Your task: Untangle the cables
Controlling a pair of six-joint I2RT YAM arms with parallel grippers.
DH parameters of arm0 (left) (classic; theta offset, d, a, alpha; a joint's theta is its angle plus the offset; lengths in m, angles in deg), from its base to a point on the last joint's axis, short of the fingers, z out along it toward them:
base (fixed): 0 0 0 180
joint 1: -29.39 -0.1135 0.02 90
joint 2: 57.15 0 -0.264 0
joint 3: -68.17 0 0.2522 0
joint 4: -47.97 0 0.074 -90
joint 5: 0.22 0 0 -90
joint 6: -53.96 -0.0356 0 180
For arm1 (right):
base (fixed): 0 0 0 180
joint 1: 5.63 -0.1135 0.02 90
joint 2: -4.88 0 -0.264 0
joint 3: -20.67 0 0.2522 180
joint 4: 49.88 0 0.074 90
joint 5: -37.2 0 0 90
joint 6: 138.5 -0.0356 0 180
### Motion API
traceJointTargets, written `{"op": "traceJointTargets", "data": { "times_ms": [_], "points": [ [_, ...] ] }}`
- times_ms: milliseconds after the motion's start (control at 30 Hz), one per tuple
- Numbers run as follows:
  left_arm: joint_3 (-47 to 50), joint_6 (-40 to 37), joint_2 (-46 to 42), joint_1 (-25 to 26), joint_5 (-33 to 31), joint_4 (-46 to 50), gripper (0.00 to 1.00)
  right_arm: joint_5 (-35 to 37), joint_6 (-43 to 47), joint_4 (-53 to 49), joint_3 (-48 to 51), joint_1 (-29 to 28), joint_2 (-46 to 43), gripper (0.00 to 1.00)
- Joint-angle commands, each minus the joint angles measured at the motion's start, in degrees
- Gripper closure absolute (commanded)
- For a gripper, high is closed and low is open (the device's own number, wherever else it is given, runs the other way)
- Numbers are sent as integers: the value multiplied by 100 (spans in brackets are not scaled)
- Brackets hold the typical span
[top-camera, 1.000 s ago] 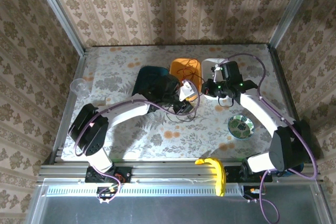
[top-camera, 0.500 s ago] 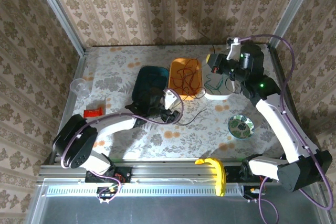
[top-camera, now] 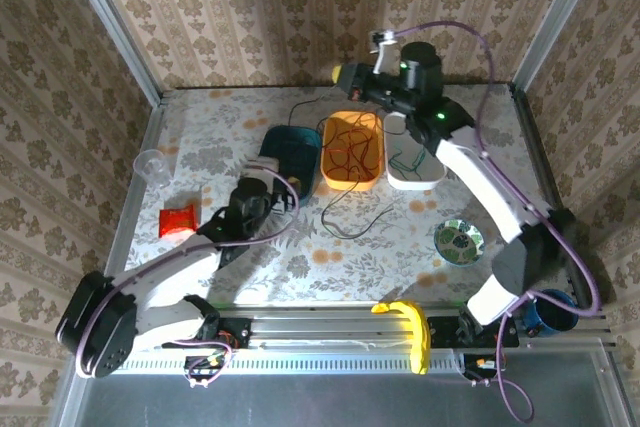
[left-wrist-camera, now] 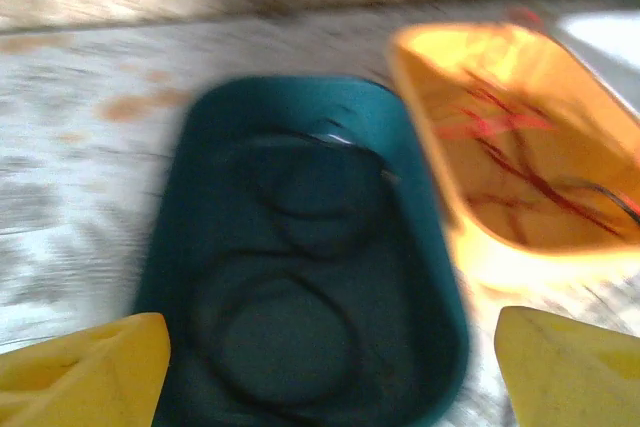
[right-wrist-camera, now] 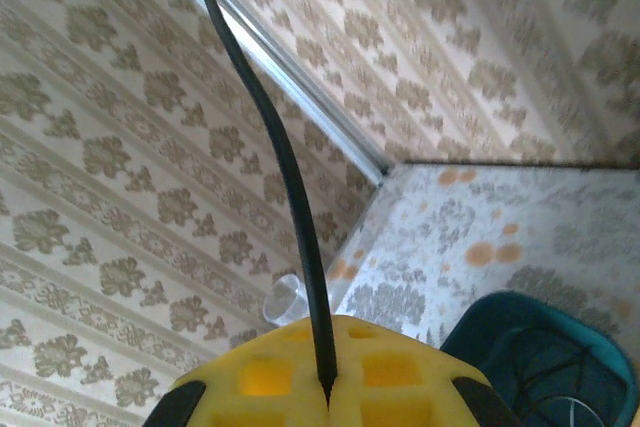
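Black cable [right-wrist-camera: 290, 177] is pinched dead centre in the right gripper [right-wrist-camera: 325, 387], yellow fingers clamped on it. It's thin, round, and stiff enough to stand up in a curve. We read the high lift near the back wall as pulling it clear of the tangle.

Left gripper [left-wrist-camera: 330, 367] hovers over the teal tray [left-wrist-camera: 165, 247], fingers wide apart, holding nothing. Likely the drop spot for black, since dark loops [left-wrist-camera: 300, 182] lie coiled inside.

Red cable [left-wrist-camera: 520, 157] sits in the orange tray [left-wrist-camera: 430, 137], green cable [top-camera: 405, 159] in the white tray [top-camera: 420, 179]. Sorted by colour, we think.

One black strand [top-camera: 355, 222] lies loose on the patterned table [top-camera: 200, 137]. Trays look like smooth moulded plastic with rounded corners.
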Motion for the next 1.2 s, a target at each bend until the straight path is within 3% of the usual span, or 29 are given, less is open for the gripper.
{"op": "traceJointTargets", "data": {
  "times_ms": [0, 267, 500, 600, 633, 733, 833, 900, 1167],
  "points": [
    [189, 601, -592, -247, -1738, 666, 14, -169, -233, 137, -446, -167, 619, 100],
    [392, 473, -1473, -607, -1716, 1262, 13, -89, -228, -330, -875, -425, 2043, 100],
    [241, 82, -1273, -590, -1130, 1109, 10, -367, -531, -1719, -1758, -532, 3387, 100],
    [135, -87, -1085, -574, -839, 958, 10, -365, -481, -2271, -2071, -559, 3657, 92],
    [92, -166, -1008, -568, -712, 908, 10, -308, -429, -2360, -2076, -563, 3643, 86],
    [-50, -417, -791, -449, -320, 769, 10, 135, -178, -2679, -2075, -559, 3466, 55],
    [-199, -689, -537, -235, -91, 690, 9, 686, 171, -3042, -2031, -559, 3152, 39],
    [-312, -843, -356, -58, -43, 673, 9, 1002, 341, -3086, -1898, -568, 2874, 35],
    [-831, -1489, 492, 533, 562, 593, 9, 1719, 700, -2751, -909, -555, 1598, 35]
  ]
}}
